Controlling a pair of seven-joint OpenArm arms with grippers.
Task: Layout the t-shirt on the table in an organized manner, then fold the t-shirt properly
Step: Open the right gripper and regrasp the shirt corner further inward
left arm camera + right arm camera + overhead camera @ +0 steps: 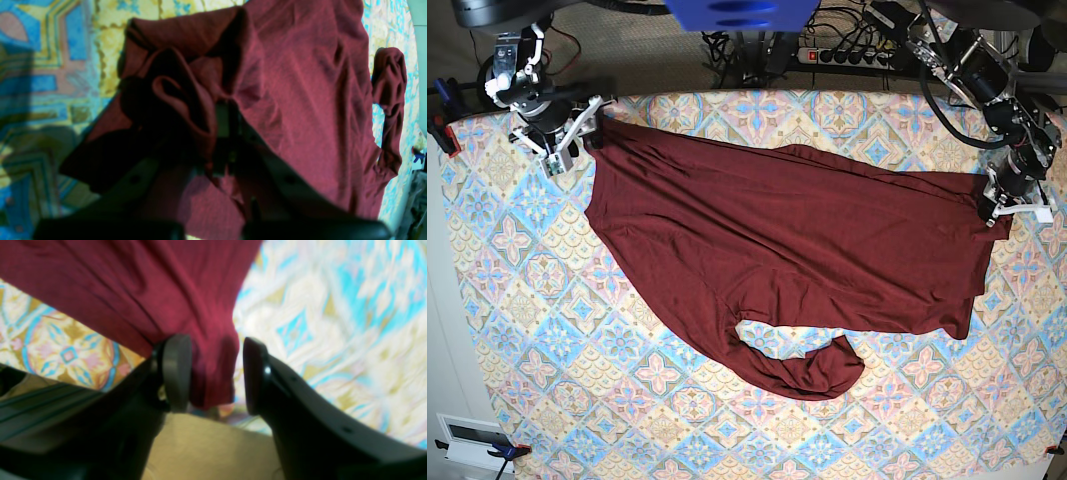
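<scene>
The dark maroon t-shirt [787,240] lies spread lengthwise across the patterned table [547,330], with one sleeve [817,370] curled toward the front. At the table's right edge my left gripper [999,208] is shut on the shirt's edge. In the left wrist view the fabric [300,100] bunches into folds at that gripper [227,140]. My right gripper [587,118] sits at the shirt's far left corner. In the right wrist view it [217,373] is open, with a corner of the cloth [133,283] lying on the table below its fingers.
Behind the table's far edge lie a power strip and cables [847,50]. A red clamp [442,130] grips the left edge. A white box [467,435] sits off the front left corner. Bare patterned cloth [627,420] stretches along the front.
</scene>
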